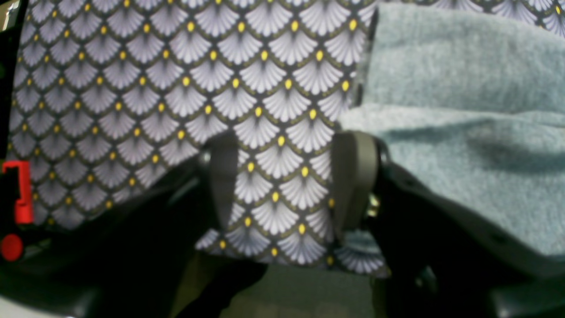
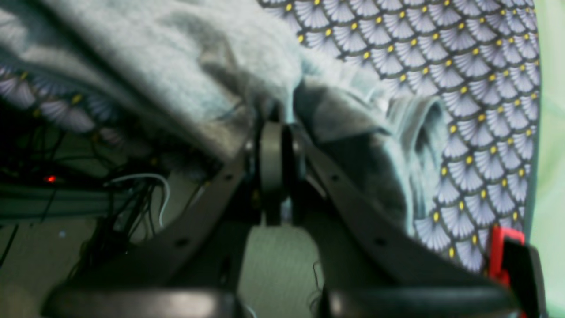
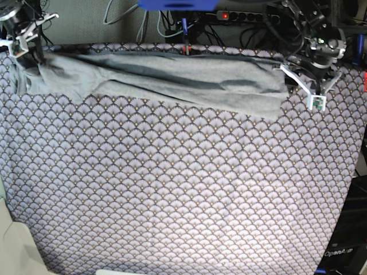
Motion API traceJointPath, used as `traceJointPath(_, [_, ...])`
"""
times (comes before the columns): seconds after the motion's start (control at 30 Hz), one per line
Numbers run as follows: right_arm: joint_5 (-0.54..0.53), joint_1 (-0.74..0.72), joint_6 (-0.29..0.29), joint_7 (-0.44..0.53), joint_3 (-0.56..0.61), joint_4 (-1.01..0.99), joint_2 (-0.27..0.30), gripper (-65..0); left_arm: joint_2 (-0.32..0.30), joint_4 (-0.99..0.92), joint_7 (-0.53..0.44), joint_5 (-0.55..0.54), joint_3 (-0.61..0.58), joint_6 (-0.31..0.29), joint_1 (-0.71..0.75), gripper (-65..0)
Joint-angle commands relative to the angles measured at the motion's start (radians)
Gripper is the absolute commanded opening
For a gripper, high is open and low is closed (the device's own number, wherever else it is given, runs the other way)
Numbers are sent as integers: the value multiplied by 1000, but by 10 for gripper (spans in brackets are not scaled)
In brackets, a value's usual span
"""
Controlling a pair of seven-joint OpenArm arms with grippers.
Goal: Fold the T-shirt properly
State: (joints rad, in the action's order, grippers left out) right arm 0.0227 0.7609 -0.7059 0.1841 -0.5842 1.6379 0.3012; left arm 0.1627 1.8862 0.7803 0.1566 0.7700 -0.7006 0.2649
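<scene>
The light grey T-shirt [image 3: 172, 77] lies bunched into a long band along the far edge of the purple scallop-patterned tablecloth [image 3: 183, 189]. My right gripper [image 3: 26, 48] is at the band's left end. In the right wrist view it [image 2: 278, 132] is shut on a fold of the T-shirt [image 2: 176, 53]. My left gripper [image 3: 304, 89] is at the band's right end. In the left wrist view it [image 1: 287, 185] is open and empty, with only tablecloth [image 1: 132, 88] between its fingers. One finger [image 1: 353, 176] hovers above the edge of the T-shirt [image 1: 463, 88].
Cables and a power strip [image 3: 241, 14] run behind the table's far edge. A red clamp [image 3: 364, 80] sits at the right table edge, and also shows in the left wrist view. A white object [image 3: 17, 246] stands off the table's front left corner.
</scene>
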Motion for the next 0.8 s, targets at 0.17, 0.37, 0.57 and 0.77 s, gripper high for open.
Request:
traceJointPath(0.17, [-14,-48,8,13,-13,-26,13,-650,-6,-4,-17,-7,3,2,-5,-318])
traceJointPath(0.37, [-14,-88,8,-73,-13,-75,17,-650,-6,-4,-17,-12,3,2,-5,-318])
traceJointPath(0.57, [-14,-97,8,-79,-10,-100,29,-650,-6,-4,-17,-9,3,2,-5,-318])
traceJointPath(0.77, [-14,-113,8,-153,-10,-100,31,-650,-6,-4,-17,-9,3,2,-5,-318])
